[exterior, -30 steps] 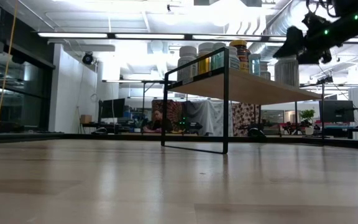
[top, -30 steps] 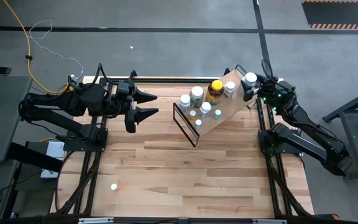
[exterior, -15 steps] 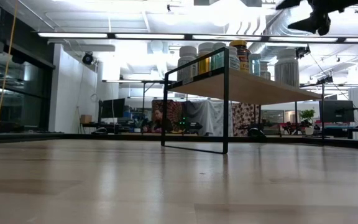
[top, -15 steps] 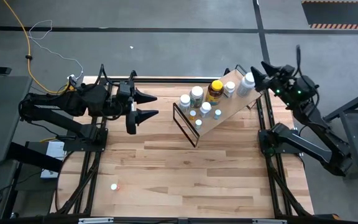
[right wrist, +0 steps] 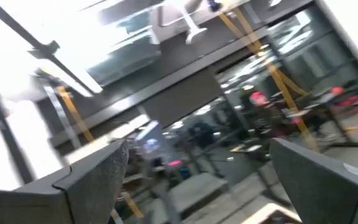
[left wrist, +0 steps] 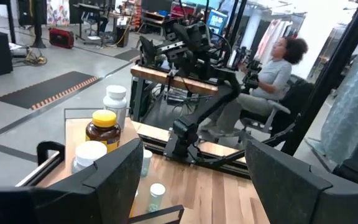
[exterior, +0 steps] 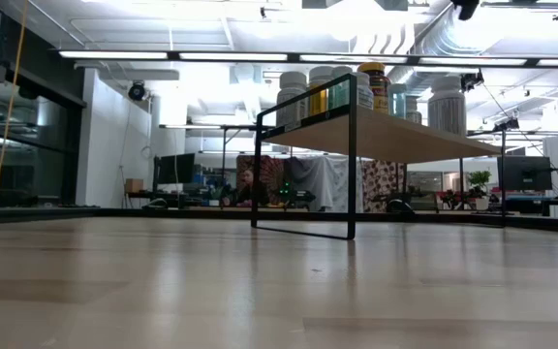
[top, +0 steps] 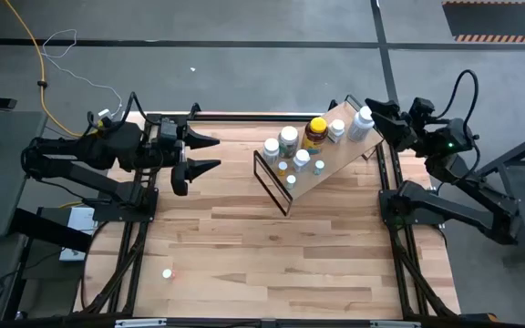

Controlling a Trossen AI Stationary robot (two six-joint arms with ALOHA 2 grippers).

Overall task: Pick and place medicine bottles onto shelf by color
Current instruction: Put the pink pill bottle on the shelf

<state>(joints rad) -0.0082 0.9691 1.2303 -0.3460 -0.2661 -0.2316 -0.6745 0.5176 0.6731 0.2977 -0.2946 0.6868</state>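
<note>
The shelf [top: 322, 157], a light-wood board on black wire frame ends, stands slantwise on the table's far middle. Several white medicine bottles [top: 288, 138] and one amber bottle with a yellow cap [top: 315, 133] stand upright on its board, also seen in the low view [exterior: 376, 85]. One white bottle [top: 363, 120] stands at the board's far right end. My right gripper [top: 381, 117] hovers open and tipped upward just right of that bottle, touching nothing. My left gripper [top: 219, 154] is open, level, left of the shelf, pointing toward it.
A small white object [top: 167, 272] lies on the table near the front left. Bare tabletop [top: 290, 255] spreads in front of the shelf. Beyond the table a seated person [left wrist: 275, 68] and other arm stands show in the left wrist view.
My right gripper, open throughout, has risen from the white bottle at the shelf's right end, drawn back toward the table's right edge and tipped upward while rolling. My left gripper has drawn back slightly toward the left edge. The bottles stay where they were.
</note>
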